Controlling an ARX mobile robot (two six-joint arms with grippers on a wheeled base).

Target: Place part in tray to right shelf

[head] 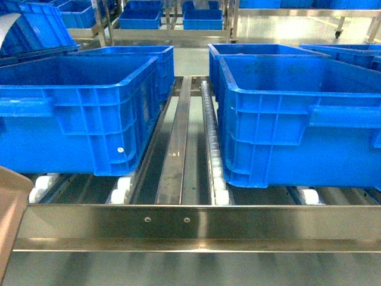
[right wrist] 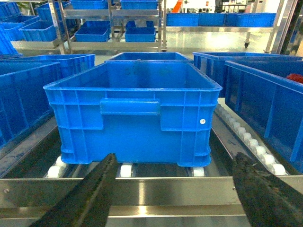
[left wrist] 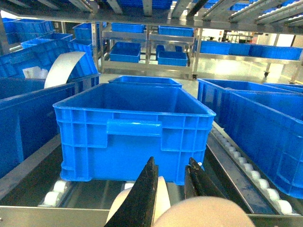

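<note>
Between the left fingers (left wrist: pixel 152 189), the tray's (left wrist: pixel 161 201) handle (probably gripped).

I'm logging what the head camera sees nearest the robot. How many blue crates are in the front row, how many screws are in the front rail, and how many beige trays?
blue crates, front row: 2
screws in the front rail: 2
beige tray: 1
Total: 5

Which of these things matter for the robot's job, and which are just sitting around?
Job: tray, gripped by left claw; right shelf; open right claw. Blue part not visible.
Just there: large blue crates; far racks.
</note>
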